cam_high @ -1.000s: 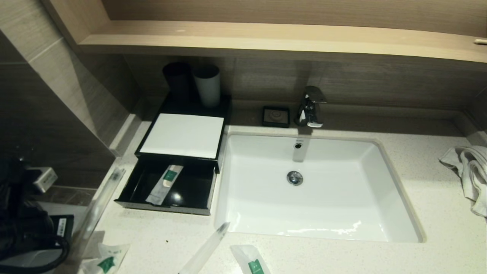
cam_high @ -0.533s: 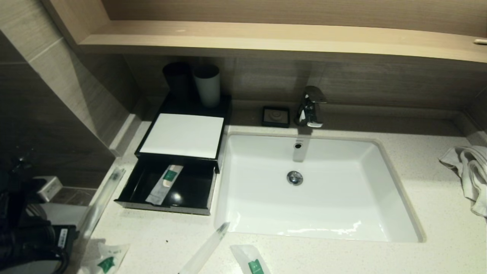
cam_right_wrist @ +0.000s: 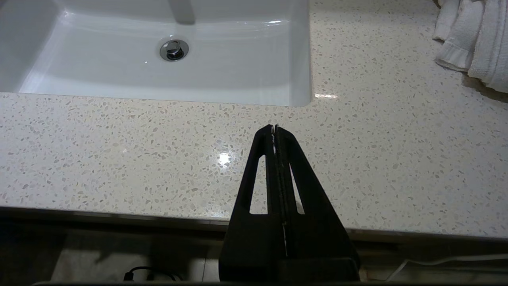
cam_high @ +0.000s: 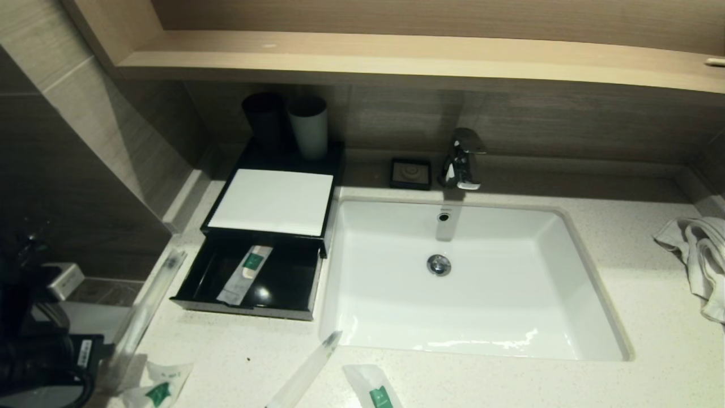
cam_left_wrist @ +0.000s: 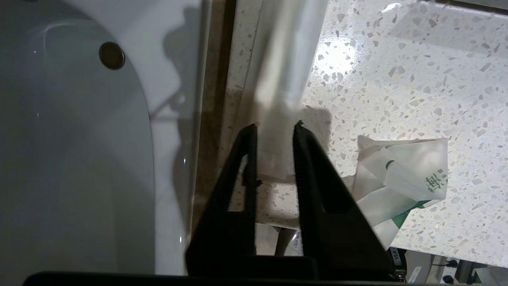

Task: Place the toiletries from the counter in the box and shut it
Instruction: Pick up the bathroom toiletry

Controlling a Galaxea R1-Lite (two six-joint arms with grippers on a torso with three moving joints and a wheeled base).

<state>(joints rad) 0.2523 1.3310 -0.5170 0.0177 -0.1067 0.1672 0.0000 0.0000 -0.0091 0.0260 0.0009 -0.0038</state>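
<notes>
Hovering above a clear-wrapped stick (cam_left_wrist: 283,79), the left gripper (cam_left_wrist: 276,126) stands slightly parted beside a green-labelled sachet (cam_left_wrist: 401,178).

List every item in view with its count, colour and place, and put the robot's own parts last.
box: one, black with white top panel, left of the sink, drawer open
sachets: three, white with green labels; one in the drawer, two at the counter's near edge
sticks: two, clear-wrapped; one at the counter's left edge, one near the sink's front corner
cups: two, one black, one white, on the back of the box
soap dish: one, black, beside the tap
tap: one, chrome, behind the sink
towel: one, white, far right
sink: one, white
counter: cream speckled
shelf: one, light wood, above
left pincer: black, jaws above the left stick's end
right pincer: black, shut, above the counter's near edge
</notes>
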